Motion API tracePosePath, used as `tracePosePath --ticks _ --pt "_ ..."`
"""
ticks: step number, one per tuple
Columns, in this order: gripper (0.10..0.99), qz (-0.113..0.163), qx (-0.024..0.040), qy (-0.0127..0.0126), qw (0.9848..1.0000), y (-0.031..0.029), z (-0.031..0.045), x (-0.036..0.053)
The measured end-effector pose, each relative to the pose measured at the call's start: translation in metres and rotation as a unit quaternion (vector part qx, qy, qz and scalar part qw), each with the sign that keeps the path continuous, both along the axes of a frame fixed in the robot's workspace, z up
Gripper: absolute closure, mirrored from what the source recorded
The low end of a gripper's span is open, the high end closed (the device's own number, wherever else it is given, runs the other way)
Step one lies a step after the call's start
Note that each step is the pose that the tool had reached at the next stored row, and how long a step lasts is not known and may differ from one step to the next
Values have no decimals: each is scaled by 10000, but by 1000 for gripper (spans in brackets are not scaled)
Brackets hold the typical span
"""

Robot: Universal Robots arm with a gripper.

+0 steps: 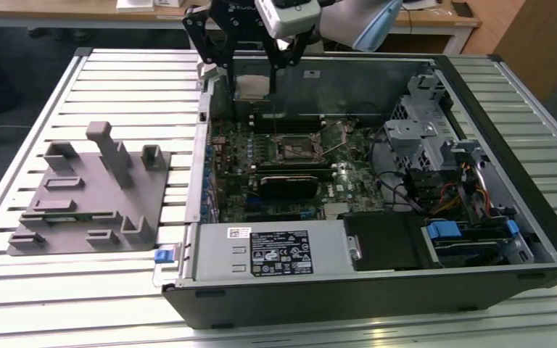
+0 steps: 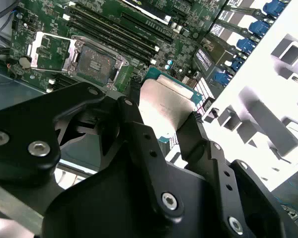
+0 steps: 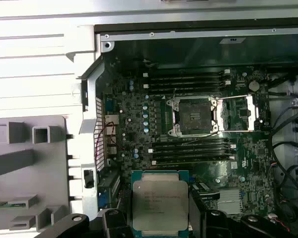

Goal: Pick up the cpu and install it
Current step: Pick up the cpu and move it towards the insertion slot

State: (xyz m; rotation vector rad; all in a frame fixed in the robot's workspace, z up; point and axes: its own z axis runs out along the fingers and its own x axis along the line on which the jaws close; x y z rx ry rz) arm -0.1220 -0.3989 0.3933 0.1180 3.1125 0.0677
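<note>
Fingers (image 2: 197, 136) clenched on small flat silvery square cpu (image 3: 160, 203), apart from dark square socket frame (image 3: 194, 115); tilt in grasp risks crooked seating.

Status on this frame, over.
Gripper shut on cpu. Cpu held over the board, not yet in socket. Socket open; path looks clear.

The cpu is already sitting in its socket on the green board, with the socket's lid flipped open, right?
Not quite. The cpu is not in the socket. The gripper holds it, away from the socket, as the first wrist view shows. The socket on the green board is empty, with its lid flipped open.
</note>
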Motion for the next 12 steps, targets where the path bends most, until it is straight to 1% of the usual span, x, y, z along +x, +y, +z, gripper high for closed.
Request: tracePosePath --ticks 12 --pt "545 0 0 0 10000 0 0 0"
